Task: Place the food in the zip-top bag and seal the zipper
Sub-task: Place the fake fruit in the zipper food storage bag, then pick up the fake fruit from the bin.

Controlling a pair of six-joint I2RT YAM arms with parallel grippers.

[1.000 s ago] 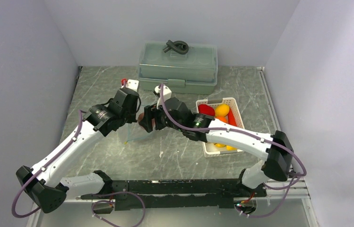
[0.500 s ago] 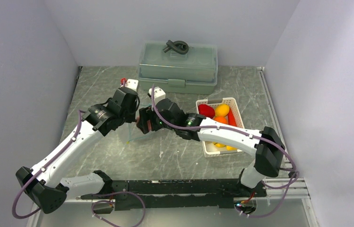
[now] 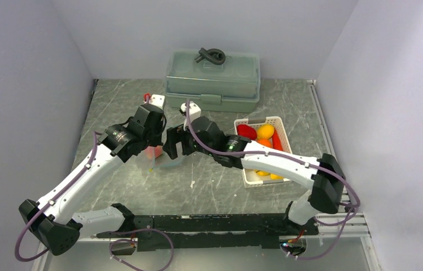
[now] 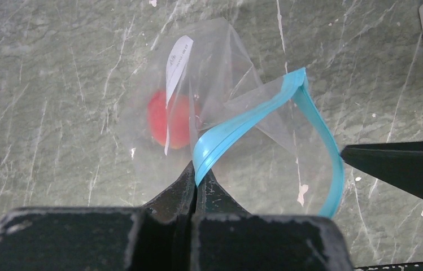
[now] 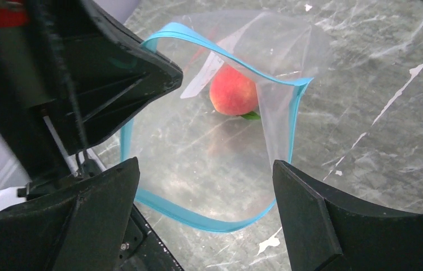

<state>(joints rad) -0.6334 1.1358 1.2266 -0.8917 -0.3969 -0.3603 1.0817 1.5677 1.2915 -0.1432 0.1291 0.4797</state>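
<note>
My left gripper [image 4: 197, 172] is shut on the teal-blue zipper [image 4: 237, 127] of the clear zip-top bag [image 4: 237, 73], holding its mouth open above the table. A pinkish-red peach [image 5: 232, 91] lies inside the bag; it also shows in the left wrist view [image 4: 168, 118] and in the top view [image 3: 153, 152]. My right gripper [image 5: 206, 186] is open and empty, just in front of the bag's open mouth [image 5: 209, 147]. In the top view the two grippers, left [image 3: 153, 141] and right [image 3: 173, 148], are close together. The remaining food [image 3: 264, 133] lies in the white basket [image 3: 279, 120].
A grey-green lidded box [image 3: 213, 79] with a dark knot on top stands at the back. The white lattice basket sits to the right of the bag. Walls close in on left, right and back.
My right gripper held the peach at the bag's mouth; now its jaws are open and the peach lies inside the bag. The left gripper has stayed put.
</note>
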